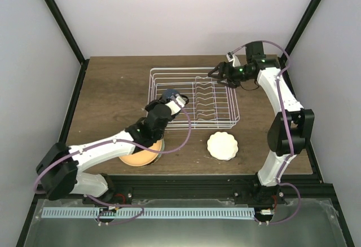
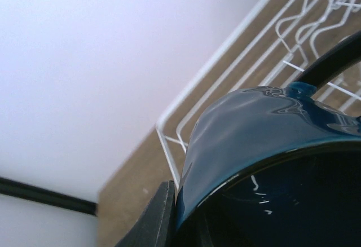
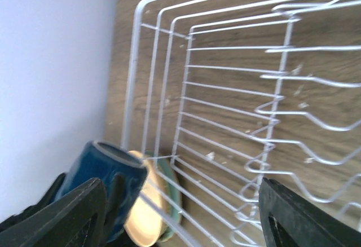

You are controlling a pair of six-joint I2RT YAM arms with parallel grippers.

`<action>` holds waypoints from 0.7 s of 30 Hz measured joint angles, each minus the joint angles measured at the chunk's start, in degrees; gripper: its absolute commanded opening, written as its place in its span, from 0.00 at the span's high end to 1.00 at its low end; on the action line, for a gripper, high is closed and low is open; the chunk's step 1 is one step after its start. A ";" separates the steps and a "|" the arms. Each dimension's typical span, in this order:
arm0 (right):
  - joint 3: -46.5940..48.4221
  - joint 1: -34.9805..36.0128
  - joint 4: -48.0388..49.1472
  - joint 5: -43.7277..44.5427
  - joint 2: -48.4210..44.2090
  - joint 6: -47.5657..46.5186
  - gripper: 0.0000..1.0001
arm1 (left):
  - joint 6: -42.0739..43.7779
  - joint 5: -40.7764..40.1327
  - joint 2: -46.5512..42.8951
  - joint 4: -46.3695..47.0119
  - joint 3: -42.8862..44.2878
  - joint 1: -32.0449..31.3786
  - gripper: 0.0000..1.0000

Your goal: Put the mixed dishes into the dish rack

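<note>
- now, the left gripper (image 1: 168, 101) is clenched on the dark blue mug (image 1: 174, 95), holding it tilted over the near-left part of the dish rack (image 1: 180, 70), mouth toward the wrist camera (grip looks to be on the mug's wall, one finger (image 2: 161, 219) outside it).
- mug appears not yet set down; it hangs over the open wire floor, clear of the tines (image 1: 206, 97), probably because those slots suit plates.
- right gripper (image 1: 217, 76) is released, jaws wide, nothing between them; it hovers at the rack's far-right edge, well apart from the mug, seemingly to leave the loading side room.
- orange-yellow plate (image 1: 138, 155) lies on the table (image 1: 113, 100) just before the rack, under the left arm (image 1: 107, 145), with the mint-green plate (image 3: 172, 201) beneath it.
- white scalloped dish (image 1: 222, 145) sits on the table near the rack's right front corner.
</note>
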 measured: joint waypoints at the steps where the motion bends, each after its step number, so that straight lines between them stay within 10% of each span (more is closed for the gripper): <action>1: -0.37 0.00 0.50 -2.05 0.00 0.83 0.29 | 3.02 -0.87 0.85 4.48 -1.11 0.00 1.00; 11: -0.57 2.08 4.46 -13.77 1.16 4.94 0.32 | 27.54 -4.63 12.85 43.30 -4.87 0.00 1.00; 21: -0.48 6.14 6.16 -15.61 6.71 5.68 0.38 | 35.34 -4.57 17.07 56.70 -3.93 0.00 1.00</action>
